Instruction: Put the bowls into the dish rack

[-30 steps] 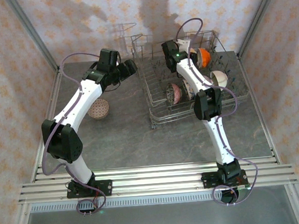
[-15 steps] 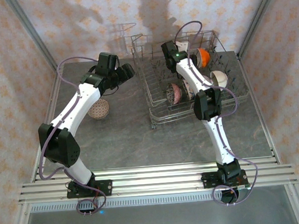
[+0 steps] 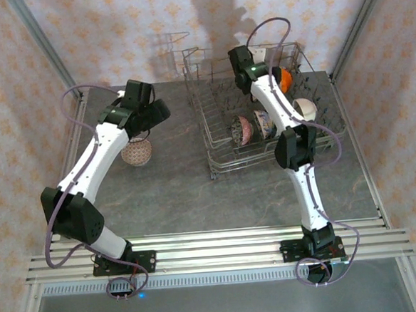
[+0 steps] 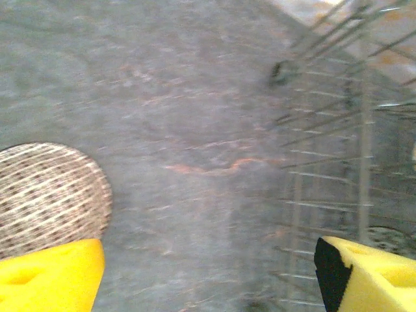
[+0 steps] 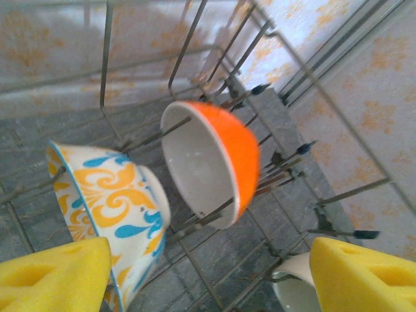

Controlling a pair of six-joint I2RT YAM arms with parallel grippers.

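Your grey tabletop (image 3: 197, 199) carries the wire dish rack (image 3: 244, 165) toward its far right corner. Standing on edge among the tines are an orange bowl (image 5: 224, 156), a blue-and-orange patterned bowl (image 5: 110, 195) beside it, a cream bowl (image 3: 304, 108) and a pinkish bowl (image 3: 243, 130). A brown woven-pattern bowl (image 4: 49, 195) sits on the tabletop, left of the rack. Your right gripper (image 5: 208, 273) hangs over the rack's far end, spread wide and empty. Your left gripper (image 4: 208, 273), just beyond the brown bowl, gapes wide, holding nothing.
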